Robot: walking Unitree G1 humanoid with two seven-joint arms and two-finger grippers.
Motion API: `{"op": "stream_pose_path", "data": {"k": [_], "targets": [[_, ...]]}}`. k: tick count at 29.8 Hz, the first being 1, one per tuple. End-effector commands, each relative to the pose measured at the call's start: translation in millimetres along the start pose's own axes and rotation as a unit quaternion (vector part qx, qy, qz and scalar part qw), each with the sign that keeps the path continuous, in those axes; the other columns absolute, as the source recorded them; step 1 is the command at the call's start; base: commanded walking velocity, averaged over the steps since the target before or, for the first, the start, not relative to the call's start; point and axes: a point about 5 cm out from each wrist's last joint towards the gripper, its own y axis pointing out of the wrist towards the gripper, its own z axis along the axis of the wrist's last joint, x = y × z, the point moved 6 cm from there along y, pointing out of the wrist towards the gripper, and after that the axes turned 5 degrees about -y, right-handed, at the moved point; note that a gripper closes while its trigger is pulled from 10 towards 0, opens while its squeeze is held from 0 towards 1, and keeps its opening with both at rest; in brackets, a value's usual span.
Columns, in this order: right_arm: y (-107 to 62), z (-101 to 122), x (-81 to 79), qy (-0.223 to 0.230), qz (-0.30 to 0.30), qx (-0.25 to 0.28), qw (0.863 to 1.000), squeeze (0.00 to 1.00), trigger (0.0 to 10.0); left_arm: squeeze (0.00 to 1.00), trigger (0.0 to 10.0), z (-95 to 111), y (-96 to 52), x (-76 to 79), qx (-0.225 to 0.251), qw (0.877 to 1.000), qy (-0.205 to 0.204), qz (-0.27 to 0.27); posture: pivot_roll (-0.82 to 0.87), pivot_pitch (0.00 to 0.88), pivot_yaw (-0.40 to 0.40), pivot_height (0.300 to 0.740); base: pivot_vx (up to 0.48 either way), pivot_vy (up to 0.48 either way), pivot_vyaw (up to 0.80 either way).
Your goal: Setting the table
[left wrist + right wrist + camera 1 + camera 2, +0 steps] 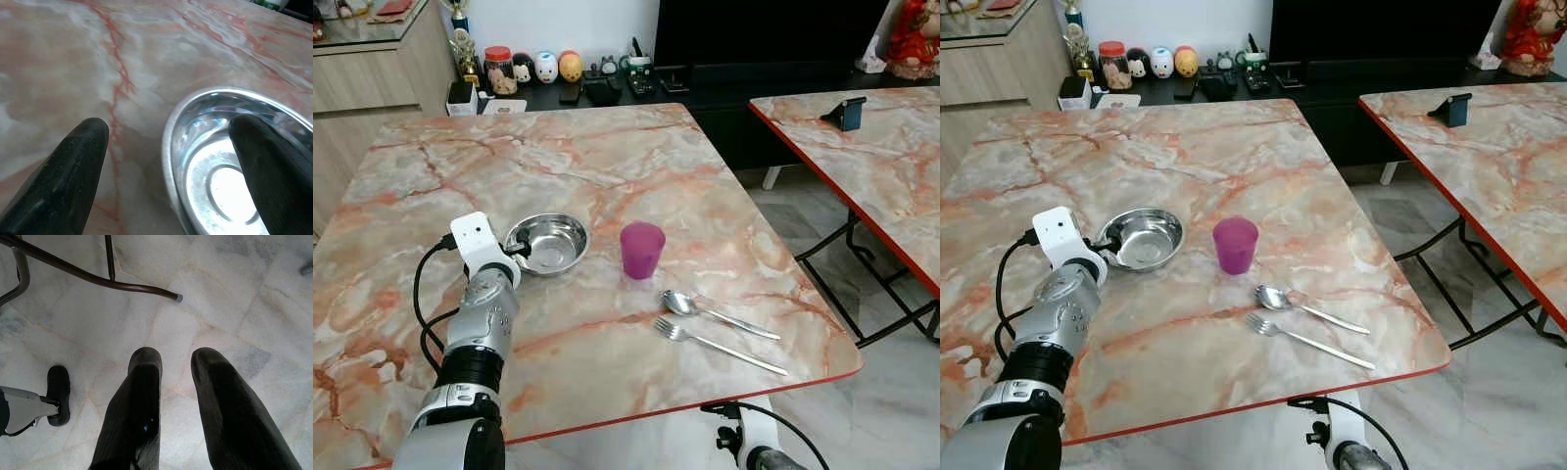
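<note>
Your left pincer (166, 147) straddles the bowl (548, 243) rim, fingers apart (one inside). Cup (641, 249), spoon (683, 304) and fork (677, 333) sit right of the bowl. Your right pincer (173, 360) hangs apart.

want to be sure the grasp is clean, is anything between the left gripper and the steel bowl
Nothing visible. The left gripper is open and straddles the rim of the steel bowl, one finger inside it and the other over the marble table just outside.

Home living room: marble table (607, 157), sideboard figurines (546, 67).
</note>
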Motion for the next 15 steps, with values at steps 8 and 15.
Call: {"op": "stream_pose_path", "data": {"k": [8, 15], "targets": [[0.2, 2, -0.4, 0.0, 0.0, 0.003, 1.0, 0.0, 10.0, 0.0, 10.0, -6, -0.9, 18.8, -0.009, 0.999, 0.024, -0.041, 0.08, 0.0, -0.037, 0.74, 0.0, 0.0, 0.0], [0.2, 2, -0.9, 0.001, 0.001, 0.003, 1.0, 0.0, 10.0, 0.0, 10.0, -8, -2.3, 19.7, -0.007, 0.999, 0.031, -0.035, 0.08, 0.0, -0.036, 0.74, 0.0, 0.0, 0.0]]}}
